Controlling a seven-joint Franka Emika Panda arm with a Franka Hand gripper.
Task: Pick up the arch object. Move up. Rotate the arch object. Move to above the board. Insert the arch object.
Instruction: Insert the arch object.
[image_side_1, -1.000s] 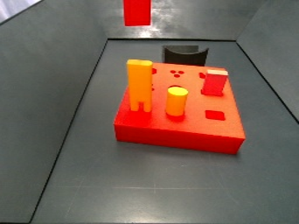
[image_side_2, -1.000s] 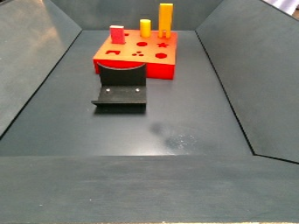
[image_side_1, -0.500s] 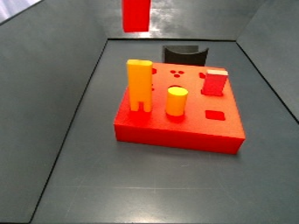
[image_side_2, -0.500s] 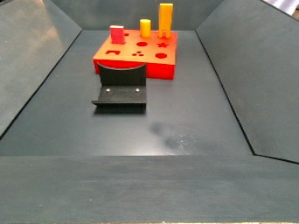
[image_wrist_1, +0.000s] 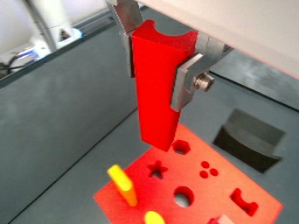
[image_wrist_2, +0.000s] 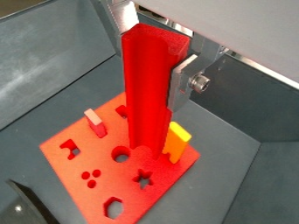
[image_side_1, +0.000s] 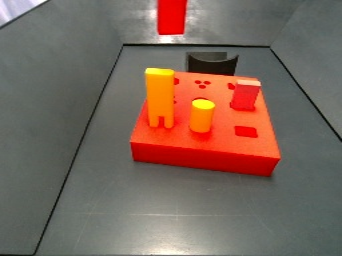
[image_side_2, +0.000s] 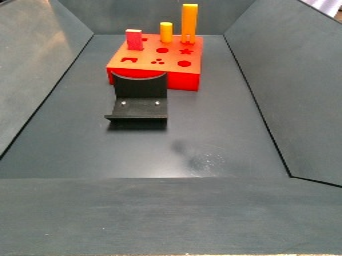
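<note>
My gripper (image_wrist_1: 158, 63) is shut on the arch object (image_wrist_1: 156, 92), a bright-red slab with a curved notch in its upper end, held upright between the silver fingers (image_wrist_1: 187, 77). It shows the same way in both wrist views, with the gripper (image_wrist_2: 153, 63) holding the arch object (image_wrist_2: 146, 96). It hangs high above the board (image_wrist_1: 212, 185), a large red square block with cut-outs (image_wrist_2: 170, 181). In a side view only the slab's lower end (image_side_1: 171, 17) shows, above and beyond the board (image_side_1: 201, 146). The board also shows in a side view (image_side_2: 154, 78), where the gripper is out of view.
On the board stand an orange-yellow two-legged piece (image_side_1: 159, 97), a yellow cylinder (image_side_1: 202, 116) and a short red block (image_side_1: 245, 94). A black curved-top block (image_side_1: 210, 62) sits on the floor beside the board (image_side_2: 138, 105). Sloping grey walls enclose the floor.
The arch object, held in the gripper, has shifted to the right and slightly down in the side view. Nothing on the board has moved.
</note>
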